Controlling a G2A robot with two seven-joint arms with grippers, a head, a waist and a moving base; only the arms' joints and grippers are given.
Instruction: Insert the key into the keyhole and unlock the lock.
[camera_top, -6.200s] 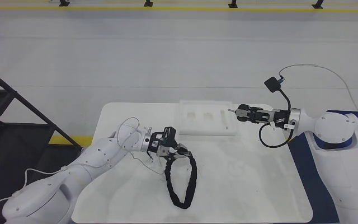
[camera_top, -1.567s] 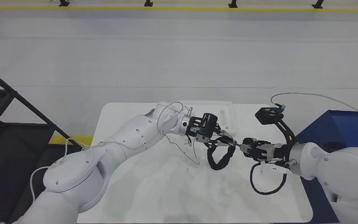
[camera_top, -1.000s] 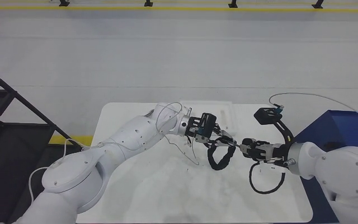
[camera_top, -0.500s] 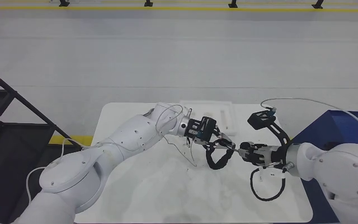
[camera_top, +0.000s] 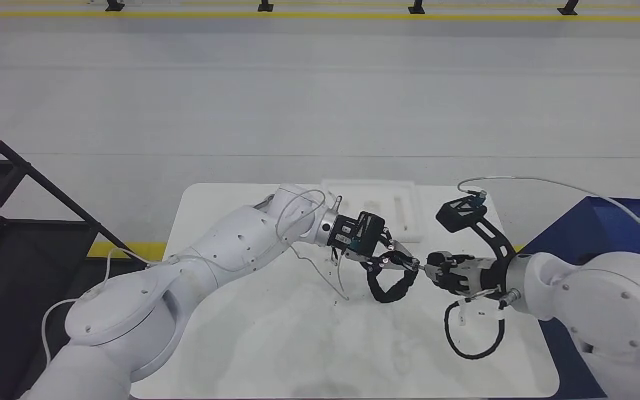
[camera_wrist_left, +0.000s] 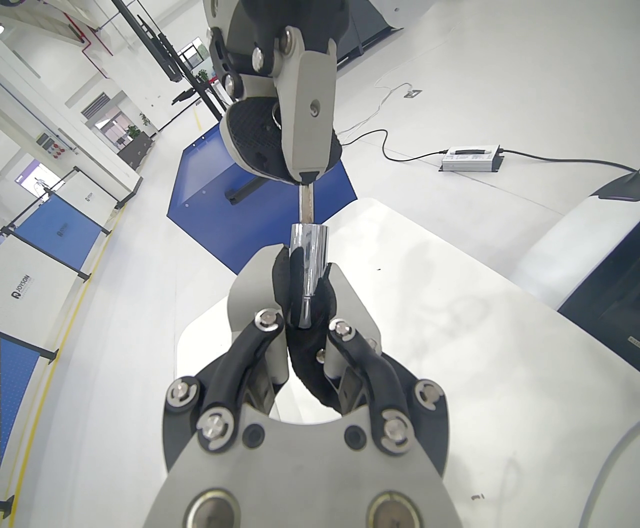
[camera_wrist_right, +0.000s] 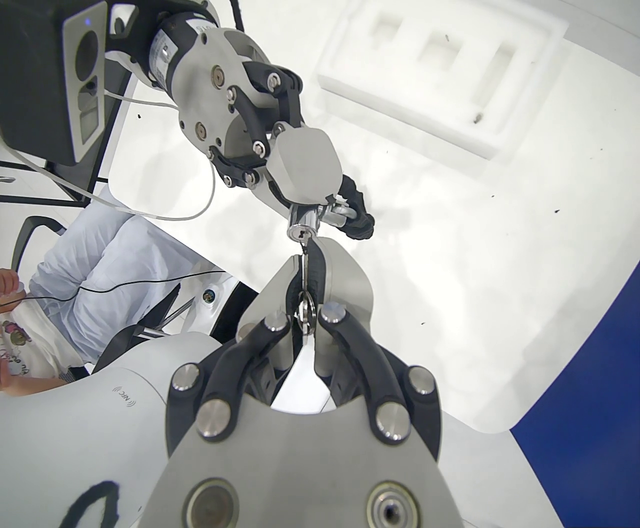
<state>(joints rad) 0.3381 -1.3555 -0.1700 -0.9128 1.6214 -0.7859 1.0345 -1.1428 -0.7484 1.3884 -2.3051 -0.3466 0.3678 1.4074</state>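
Between right fingers (camera_wrist_right: 345, 282) — key (camera_wrist_right: 303, 265), at keyhole (camera_wrist_right: 298, 233)

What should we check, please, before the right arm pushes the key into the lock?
1. Hold of left gripper on lock: ok, shut.
2. Hold of right gripper on key: ok, shut.
3. Tip of key at keyhole, in line: ok.
4. Full seating of key: not ok, blade shows outside.
5. Blade's cuts matching slot: cannot tell.
6. The cable clear of key: ok.
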